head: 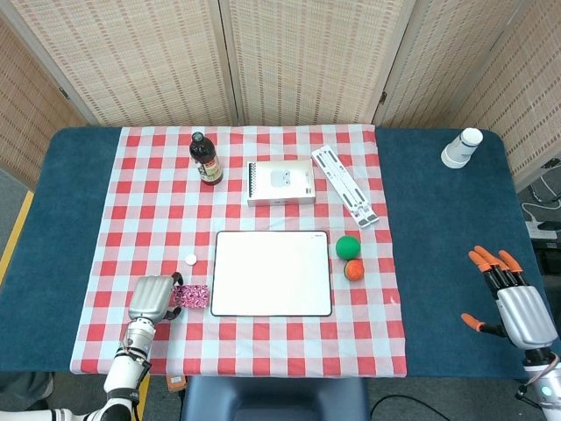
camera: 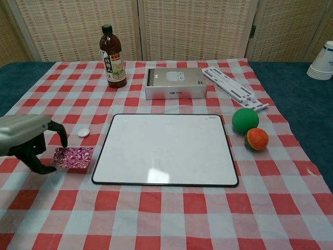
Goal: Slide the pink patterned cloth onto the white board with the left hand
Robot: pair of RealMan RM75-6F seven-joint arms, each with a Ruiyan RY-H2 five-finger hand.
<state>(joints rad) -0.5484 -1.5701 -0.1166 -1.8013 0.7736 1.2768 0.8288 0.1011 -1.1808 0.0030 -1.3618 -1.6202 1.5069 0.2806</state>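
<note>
The pink patterned cloth [head: 193,296] [camera: 73,157] is held just above the checked tablecloth just left of the white board [head: 273,273] [camera: 165,148], its right edge close to the board's black rim. My left hand [head: 153,300] [camera: 28,140] is at the cloth's left edge, which sits between a curled black finger above and the thumb below, so it appears pinched. My right hand [head: 517,307] hovers far right over the blue table, fingers spread and holding nothing. It does not show in the chest view.
A small white cap [camera: 84,132] lies above the cloth. A green ball [camera: 245,120] and an orange ball [camera: 256,138] sit right of the board. Behind the board are a dark bottle [camera: 113,51], a grey box [camera: 175,83] and a white folding stand [camera: 232,87]. A paper cup [head: 462,147] stands far right.
</note>
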